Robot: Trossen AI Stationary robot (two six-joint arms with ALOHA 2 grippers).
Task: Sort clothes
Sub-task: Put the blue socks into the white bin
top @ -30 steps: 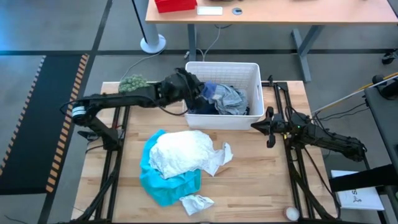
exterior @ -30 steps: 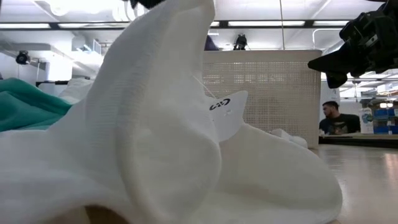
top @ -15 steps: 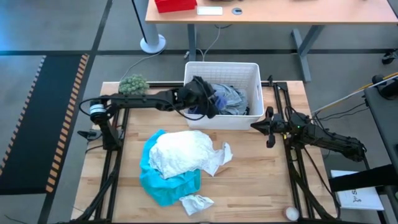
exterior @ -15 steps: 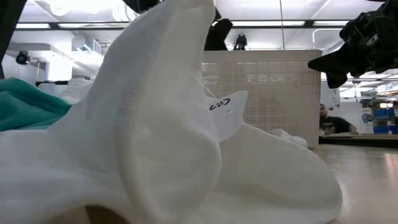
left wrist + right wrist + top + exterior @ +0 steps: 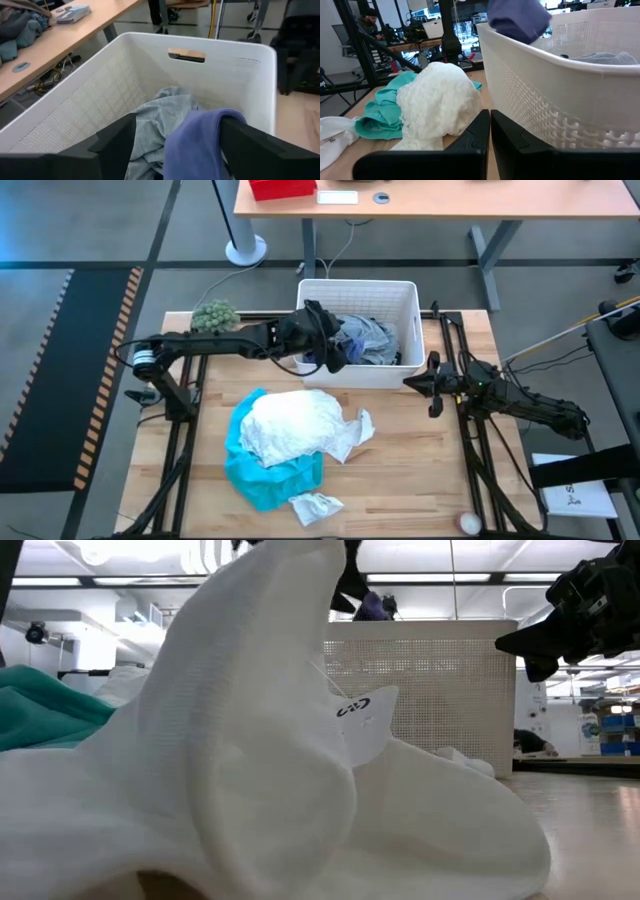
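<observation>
A white plastic bin (image 5: 405, 295) stands at the table's far middle with a grey garment (image 5: 160, 115) inside. My left gripper (image 5: 182, 145) reaches over the bin from the left (image 5: 325, 345), fingers open, with a bunched blue-violet garment (image 5: 197, 137) between them. On the table in front of the bin, a white garment (image 5: 290, 425) lies on a turquoise one (image 5: 265, 475). A small white sock (image 5: 317, 506) lies near the front edge. My right gripper (image 5: 410, 383) waits shut to the right of the bin. My left gripper is open around the blue-violet garment's rounded fold (image 5: 210, 120), which laps against one finger (image 5: 240, 132). The other finger (image 5: 117, 140) stands apart from it. The fingers reach in from the table's left, over the bin's near-left part. The cloth sits above the bin's rim (image 5: 520, 20).
A fuzzy green ball (image 5: 214, 313) sits at the far left of the table, next to the left arm. Black frame rails (image 5: 180, 440) run along both table sides. A small pale ball (image 5: 467, 523) lies at the front right. A wooden desk (image 5: 450, 200) stands beyond the table.
My left gripper has gone from the bin's left wall toward the table's right, over the bin's inside, carrying the blue-violet garment with it. Its fingers have opened; the garment still sits between them.
</observation>
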